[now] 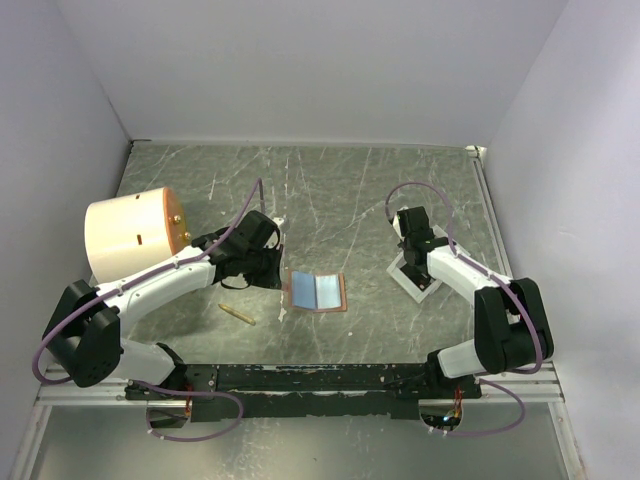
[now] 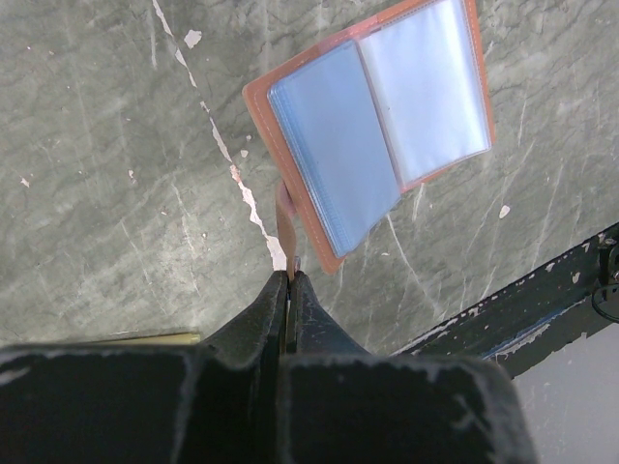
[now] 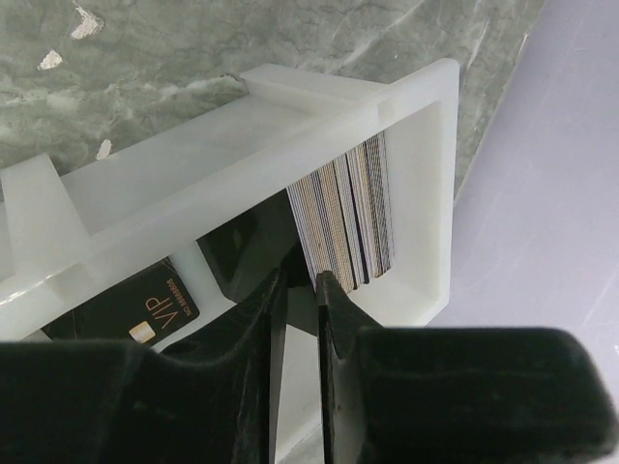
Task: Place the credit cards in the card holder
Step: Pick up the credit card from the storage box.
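Left hand (image 2: 291,278): closed, with the snap tab (image 2: 284,220) of the card holder (image 2: 377,126) pinched between its tips.
Card holder: laid open on the table (image 1: 400,190) between the two arms, clear sleeves facing up. Whether any sleeve is already filled cannot be told.
Right hand (image 3: 300,282): lowered into the white tray (image 3: 426,145), tips parted by a narrow slit, and nothing is seen between them.
Credit cards (image 3: 343,220): stood on edge in a tight pack against the tray's end wall, just beside the right hand's tips. A dark card marked VIP (image 3: 145,307) is laid flat further along the tray.
Step in hand: judged to be the picking of one card while the holder is steadied by its tab.
Risk at the tray: two cards could be taken together, since the pack is tight and the tips are set at its outer face. The light tray could also be dragged or tipped on the lift.
Risk at the holder: only the thin tab is held, so the holder could be swung round or folded shut when a card is pushed against it.
Risk at the sleeve: the mouths are thin and clear, so a card could be slid over a sleeve and not into it.
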